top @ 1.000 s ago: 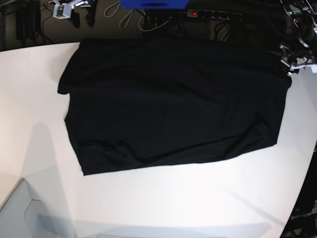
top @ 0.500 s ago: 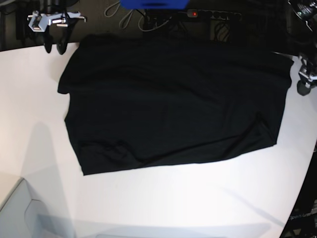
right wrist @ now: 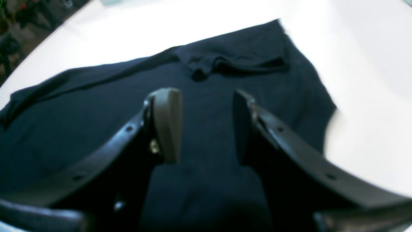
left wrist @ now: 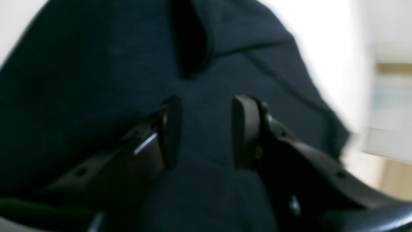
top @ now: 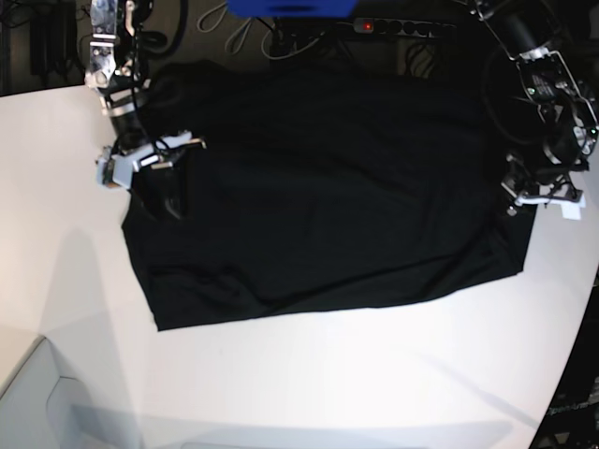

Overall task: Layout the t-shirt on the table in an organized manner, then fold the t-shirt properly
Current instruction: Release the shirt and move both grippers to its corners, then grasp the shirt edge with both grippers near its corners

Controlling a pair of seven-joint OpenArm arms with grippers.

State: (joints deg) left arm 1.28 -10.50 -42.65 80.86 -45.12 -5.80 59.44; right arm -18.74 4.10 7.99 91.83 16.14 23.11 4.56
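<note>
The black t-shirt (top: 328,196) lies spread out on the white table (top: 328,374), plain side up, with wrinkles along its near edge. My right gripper (top: 157,195) hovers over the shirt's left edge. In the right wrist view it (right wrist: 204,125) stands open with only cloth (right wrist: 206,180) below and a bunched fold (right wrist: 225,64) ahead. My left gripper (top: 522,201) hangs over the shirt's right edge. In the left wrist view it (left wrist: 206,132) is open above the dark cloth (left wrist: 80,80), nothing between its fingers.
Behind the table lie a power strip with a red light (top: 402,28), cables and a blue object (top: 290,7). A pale box corner (top: 37,402) sits at the lower left. The table's curved edge (top: 576,346) runs down the right.
Both arms have come in from the far corners and now hang over the shirt's left and right edges. The shirt has not shifted.
</note>
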